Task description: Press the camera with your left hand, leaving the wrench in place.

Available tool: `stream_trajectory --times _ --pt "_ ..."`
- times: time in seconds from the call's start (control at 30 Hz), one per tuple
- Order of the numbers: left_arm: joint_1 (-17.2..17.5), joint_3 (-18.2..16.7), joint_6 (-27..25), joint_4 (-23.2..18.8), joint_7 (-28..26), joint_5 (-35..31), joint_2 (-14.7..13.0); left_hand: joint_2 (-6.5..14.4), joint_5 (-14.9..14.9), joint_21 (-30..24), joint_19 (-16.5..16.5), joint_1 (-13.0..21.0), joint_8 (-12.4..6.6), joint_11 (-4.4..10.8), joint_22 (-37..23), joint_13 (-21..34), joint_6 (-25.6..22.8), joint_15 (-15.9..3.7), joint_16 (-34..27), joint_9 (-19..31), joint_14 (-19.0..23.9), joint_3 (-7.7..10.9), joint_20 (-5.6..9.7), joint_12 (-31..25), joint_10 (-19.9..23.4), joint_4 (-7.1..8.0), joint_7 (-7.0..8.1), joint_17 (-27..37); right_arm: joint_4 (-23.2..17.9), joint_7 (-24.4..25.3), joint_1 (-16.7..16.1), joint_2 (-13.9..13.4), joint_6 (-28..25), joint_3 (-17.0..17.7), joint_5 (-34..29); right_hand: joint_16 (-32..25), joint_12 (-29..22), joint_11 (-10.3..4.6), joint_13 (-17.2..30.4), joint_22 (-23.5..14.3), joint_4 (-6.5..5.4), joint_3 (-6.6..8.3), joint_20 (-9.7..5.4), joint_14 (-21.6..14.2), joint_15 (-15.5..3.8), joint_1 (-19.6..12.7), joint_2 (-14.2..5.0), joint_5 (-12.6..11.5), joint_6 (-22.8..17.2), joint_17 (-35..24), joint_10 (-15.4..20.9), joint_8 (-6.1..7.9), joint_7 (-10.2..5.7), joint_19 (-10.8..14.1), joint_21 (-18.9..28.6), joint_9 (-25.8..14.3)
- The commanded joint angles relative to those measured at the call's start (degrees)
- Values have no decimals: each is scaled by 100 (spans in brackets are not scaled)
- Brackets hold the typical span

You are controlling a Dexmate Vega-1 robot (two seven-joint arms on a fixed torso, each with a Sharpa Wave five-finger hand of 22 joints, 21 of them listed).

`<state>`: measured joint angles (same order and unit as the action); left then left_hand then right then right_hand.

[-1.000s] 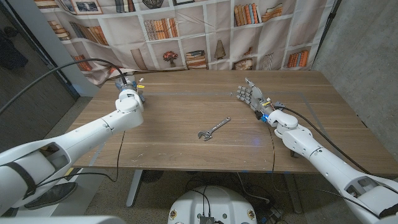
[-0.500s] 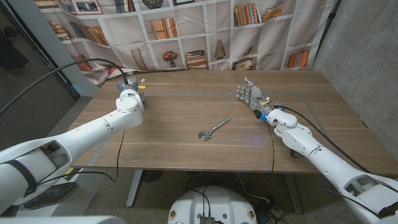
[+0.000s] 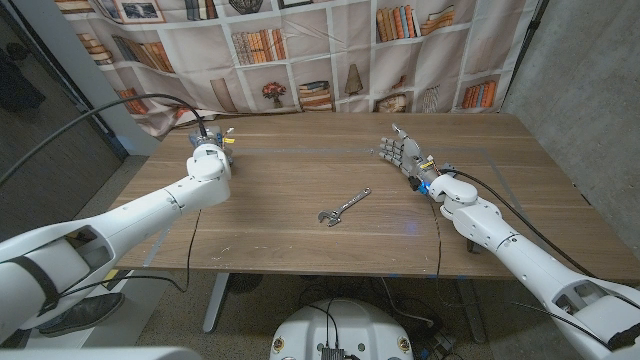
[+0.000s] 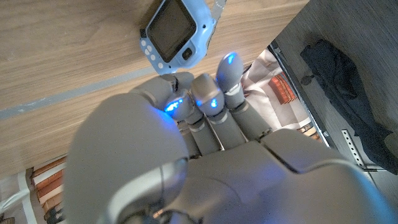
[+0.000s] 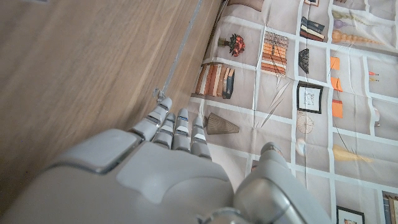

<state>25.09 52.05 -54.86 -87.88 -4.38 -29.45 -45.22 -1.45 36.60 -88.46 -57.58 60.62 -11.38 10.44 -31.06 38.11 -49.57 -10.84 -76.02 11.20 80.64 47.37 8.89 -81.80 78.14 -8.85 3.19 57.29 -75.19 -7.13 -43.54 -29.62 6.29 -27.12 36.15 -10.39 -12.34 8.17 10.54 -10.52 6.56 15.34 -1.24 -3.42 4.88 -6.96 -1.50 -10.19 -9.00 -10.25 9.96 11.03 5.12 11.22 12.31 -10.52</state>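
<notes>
A: Where is the camera?
B: The small blue camera lies on the wooden table near the far left corner, screen up, just beyond the left hand. In the head view the hand covers most of it.

A: Is the hand on it?
B: In the left wrist view the fingertips hang just beside the camera's edge, fingers close together and curled shut, holding nothing. Contact I can't confirm.

A: How should the press go?
B: I'd judge it best to bring the fingertips onto the camera's body and push straight down, gently, so the light thing doesn't skid off the table edge.

A: The wrench?
B: The adjustable wrench lies mid-table, well apart from both hands. The right hand hovers above the table, turned on its side, fingers spread, empty.

A: Any containers?
B: None that I can see.
</notes>
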Motion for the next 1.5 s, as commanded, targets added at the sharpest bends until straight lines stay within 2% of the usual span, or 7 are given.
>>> stream_trajectory --times 0.03,1.0,1.5 --pt "30 -10 -34 53 31 -43 26 12 -23 -36 42 -9 25 5 15 -11 -64 -30 32 18 40 43 339 21 -3 6 -9 6 -48 12 -13 -34 -73 -5 13 -22 -21 4 29 -26 5 -25 6 -44 17 -52 -24 -15 -42 -29 49 14 6 72 14 -30" --pt "113 -108 125 116 -36 123 75 57 -80 -84 48 -107 51 15 104 -58 31 -40 51 24 43 81 338 55 -19 -5 17 -29 -136 6 -46 -91 -123 -12 9 -22 -20 4 30 -27 3 -34 12 -54 16 -51 -26 -15 -47 -30 55 16 1 85 13 -31" --pt "181 -96 17 131 -76 202 117 62 -100 -70 72 -136 41 16 171 -124 -17 -43 53 24 34 93 338 112 -50 -14 2 -27 -161 -4 -46 -117 -126 -7 5 -24 -19 -10 31 -27 0 -41 23 -66 32 -46 -26 -15 -50 -31 56 17 -1 91 13 -31"
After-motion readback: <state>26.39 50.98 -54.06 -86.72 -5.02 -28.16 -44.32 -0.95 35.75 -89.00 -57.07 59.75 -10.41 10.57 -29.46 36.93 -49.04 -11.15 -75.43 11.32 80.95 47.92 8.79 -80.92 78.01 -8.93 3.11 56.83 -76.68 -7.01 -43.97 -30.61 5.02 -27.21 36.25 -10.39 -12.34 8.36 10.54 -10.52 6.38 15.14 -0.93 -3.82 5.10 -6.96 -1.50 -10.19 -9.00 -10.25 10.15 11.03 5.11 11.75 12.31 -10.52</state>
